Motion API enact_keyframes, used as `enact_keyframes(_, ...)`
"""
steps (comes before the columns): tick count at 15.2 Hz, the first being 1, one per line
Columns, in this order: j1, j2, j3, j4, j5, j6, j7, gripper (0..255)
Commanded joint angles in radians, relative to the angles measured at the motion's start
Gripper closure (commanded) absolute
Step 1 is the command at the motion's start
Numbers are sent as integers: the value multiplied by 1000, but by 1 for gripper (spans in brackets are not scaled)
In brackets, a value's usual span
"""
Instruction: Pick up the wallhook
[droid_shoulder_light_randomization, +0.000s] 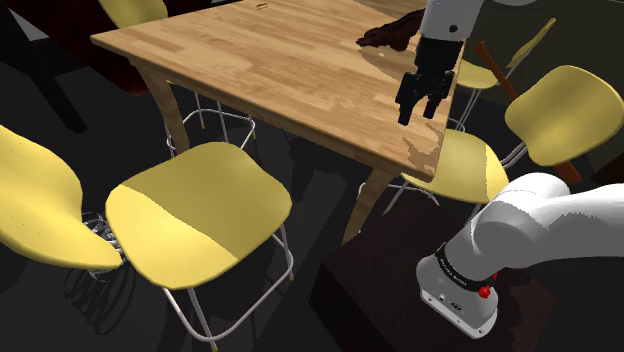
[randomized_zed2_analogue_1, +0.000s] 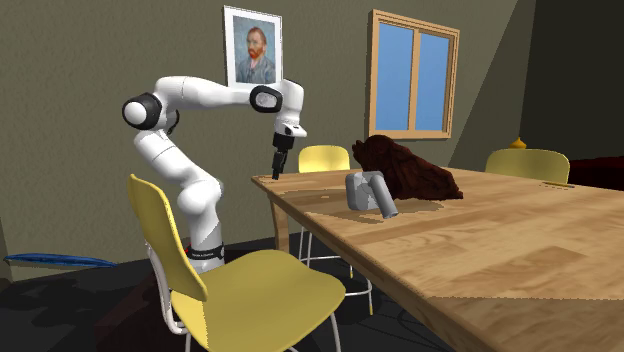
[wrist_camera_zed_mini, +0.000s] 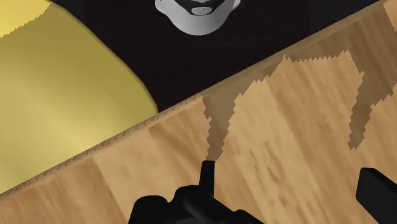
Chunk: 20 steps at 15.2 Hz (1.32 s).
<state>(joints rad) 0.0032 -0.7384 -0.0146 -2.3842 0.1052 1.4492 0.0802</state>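
The black gripper hangs fingers-down over the corner of the wooden counter nearest the robot, its two fingers standing apart with nothing between them. In the wrist view the bare wood grain lies below the gripper, with the counter's edge running slantwise past the fingers and jagged shadows across the boards. Beyond that edge sit a yellow chair seat and the arm's rounded white base.

The wallhook, drawn plain grey, rests on the counter well apart from the gripper, towards the second exterior view's right. It sits just in front of a dark brown lumpy heap; whether the two touch cannot be told. In the shoulder view the dark brown heap lies at the counter's far side, beyond the gripper.

The white arm arches up from its stand and bends down to the counter's corner. Yellow chairs ring the counter. On the olive wall behind hang a framed portrait and a wood-framed window showing blue.
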Motion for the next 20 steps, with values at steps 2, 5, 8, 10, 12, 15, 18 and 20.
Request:
enact_keyframes(2, -6, 8, -17, 6, -25, 5, -29, 0)
enact_keyframes(5, -23, 38, -66, 30, -98, 24, -114, 0)
enact_keyframes(8, -37, 76, -114, 63, -164, 48, -198, 0)
enact_keyframes(10, -45, 106, -146, 90, -203, 66, -253, 0)
enact_keyframes(12, -52, 139, -176, 121, -239, 85, -307, 0)
enact_keyframes(15, -60, 194, -222, 175, -285, 116, -387, 0)
enact_keyframes(18, -66, 256, -266, 238, -321, 148, -466, 0)
enact_keyframes(20, -68, 300, -294, 284, -339, 169, -519, 0)
